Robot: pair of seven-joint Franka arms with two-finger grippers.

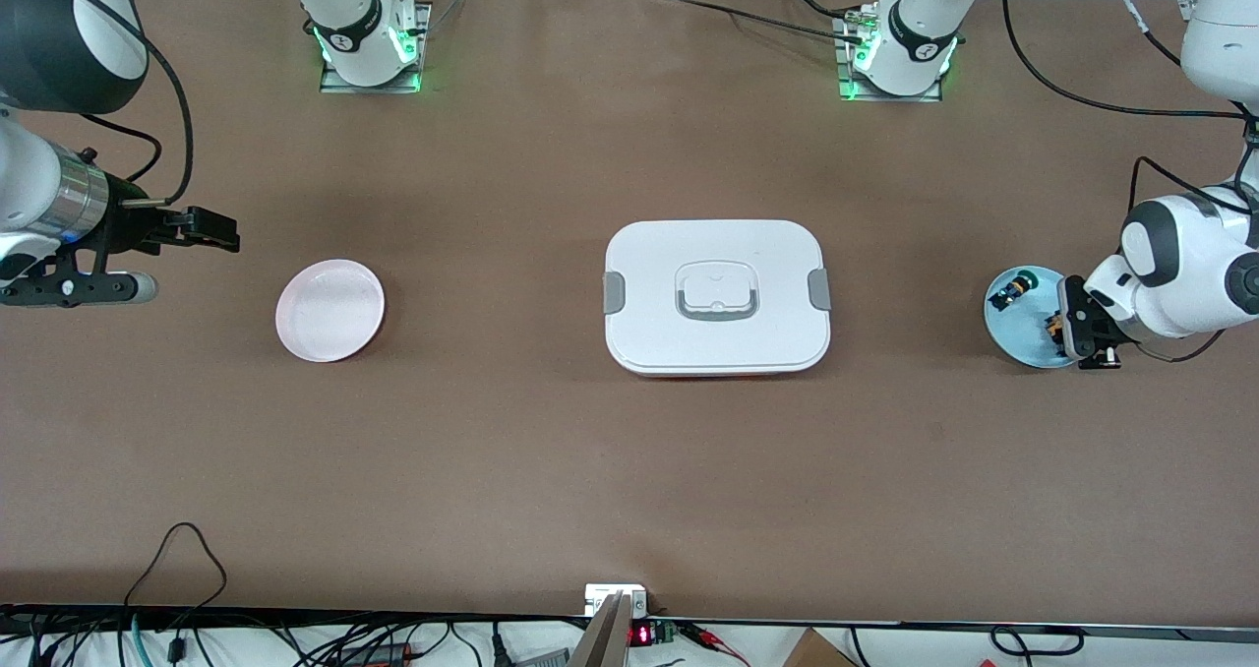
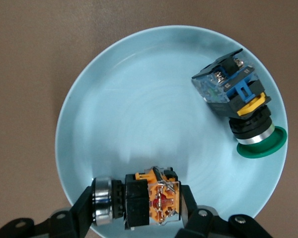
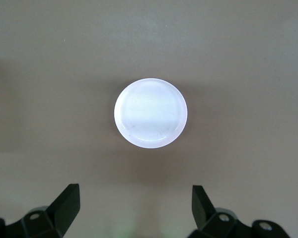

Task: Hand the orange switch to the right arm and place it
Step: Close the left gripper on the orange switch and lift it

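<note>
Front view, layout: brown matte surface point(image 1: 551, 470); white rounded-rectangle lidded box point(image 1: 717, 296) at centre, with grey side clips and a recessed grey handle.
Pink plate: round, shallow, glossy pale pink plate point(image 1: 329, 310), toward the right arm's end of the surface; reads as a near-white disc in the right wrist view point(image 3: 150, 113).
Blue plate: round, smooth light-blue plate point(image 1: 1018, 337) toward the left arm's end; faint concentric rings on its floor in the left wrist view point(image 2: 139, 114).
Orange switch: orange switch point(image 2: 144, 197) lies on its side in the blue plate, close to the rim; black blocky body, orange insert with brass-coloured terminals, ribbed silver metal collar at one end. In the front view only an orange-and-black speck point(image 1: 1053, 325).
Other part: blue-and-black switch point(image 2: 236, 101) with clear housing, yellow clip and round green cap, on the same plate, well apart from the orange switch; cap overhangs the rim.
Left gripper: left gripper point(image 2: 139, 210) low over the blue plate; black fingers point(image 2: 82, 208) stand on either side of the orange switch, close to body and collar, closing on it.
Right gripper: right gripper point(image 3: 136, 203) waits above the surface beside the pink plate; fingers point(image 3: 69, 201) spread wide, holding nothing.
</note>
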